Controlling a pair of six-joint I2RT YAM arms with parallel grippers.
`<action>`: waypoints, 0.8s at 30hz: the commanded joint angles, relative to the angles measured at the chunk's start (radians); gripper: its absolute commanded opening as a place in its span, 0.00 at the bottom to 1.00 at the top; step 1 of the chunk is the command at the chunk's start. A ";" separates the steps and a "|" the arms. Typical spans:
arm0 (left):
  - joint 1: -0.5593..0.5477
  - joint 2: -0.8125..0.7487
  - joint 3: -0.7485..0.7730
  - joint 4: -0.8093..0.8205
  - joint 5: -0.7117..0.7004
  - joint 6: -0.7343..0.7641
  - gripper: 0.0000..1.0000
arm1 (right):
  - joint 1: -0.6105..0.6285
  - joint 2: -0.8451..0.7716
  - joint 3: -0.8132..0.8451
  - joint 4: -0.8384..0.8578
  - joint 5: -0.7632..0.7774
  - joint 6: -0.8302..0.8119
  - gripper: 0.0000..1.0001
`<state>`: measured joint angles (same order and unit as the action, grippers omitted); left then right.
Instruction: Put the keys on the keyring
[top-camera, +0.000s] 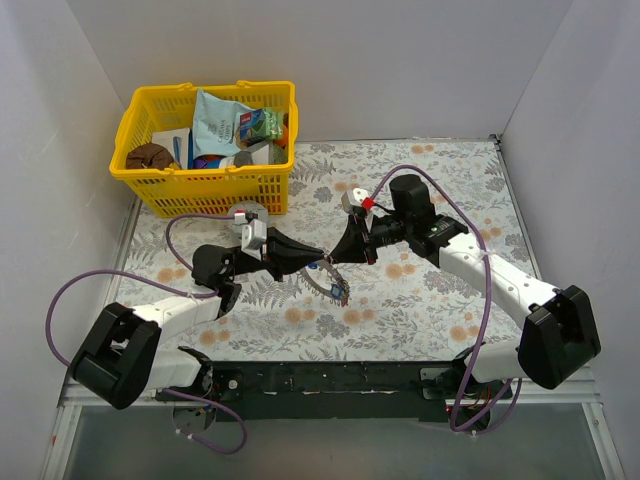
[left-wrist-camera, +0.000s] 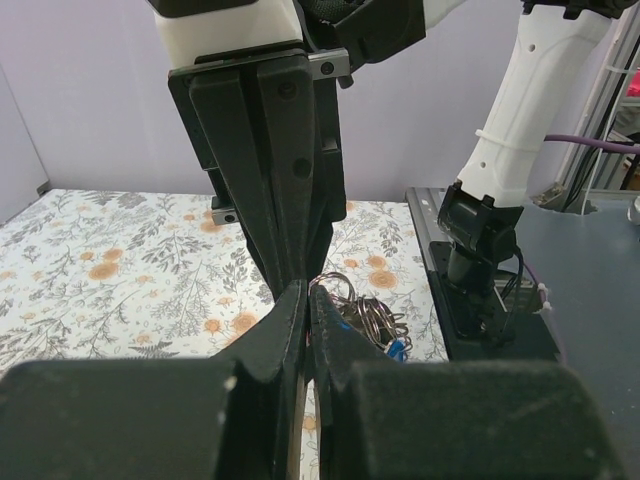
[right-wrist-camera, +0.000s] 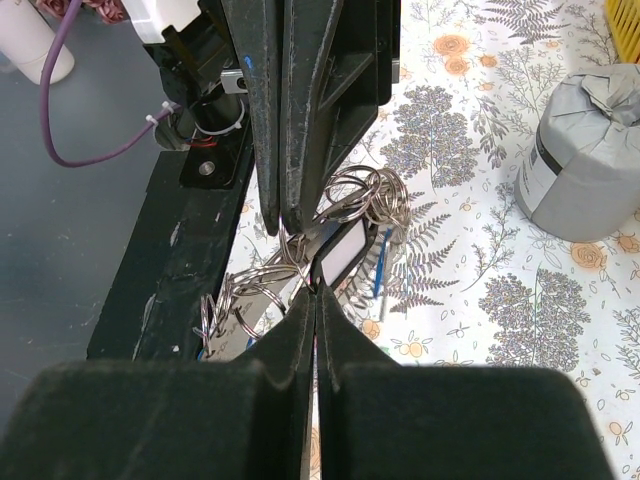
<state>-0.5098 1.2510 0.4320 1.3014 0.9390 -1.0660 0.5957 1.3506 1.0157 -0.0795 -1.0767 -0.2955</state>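
My two grippers meet tip to tip above the middle of the table. The left gripper is shut on a tangled bunch of silvery rings, the keyring, which hangs just past its tips. A blue key dangles in the bunch. A black tag with a white label hangs there too. The right gripper is shut, its tips pinching a thin ring at the tag's lower corner. No red key shows.
A yellow basket full of packets stands at the back left. A grey tin sits in front of it. The flowered cloth covers the table, and white walls close in on three sides.
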 joint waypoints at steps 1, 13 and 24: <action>-0.001 -0.013 0.025 0.268 -0.017 -0.022 0.00 | 0.006 0.016 0.004 -0.014 0.003 -0.021 0.01; -0.001 0.015 0.025 0.292 -0.012 -0.028 0.00 | 0.066 0.004 0.029 -0.101 0.122 -0.097 0.13; 0.001 -0.032 0.007 0.197 0.017 0.028 0.00 | -0.002 -0.156 -0.008 -0.068 0.253 -0.097 0.53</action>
<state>-0.5098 1.2598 0.4320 1.3106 0.9485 -1.0615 0.6086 1.2537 1.0149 -0.1833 -0.8654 -0.3824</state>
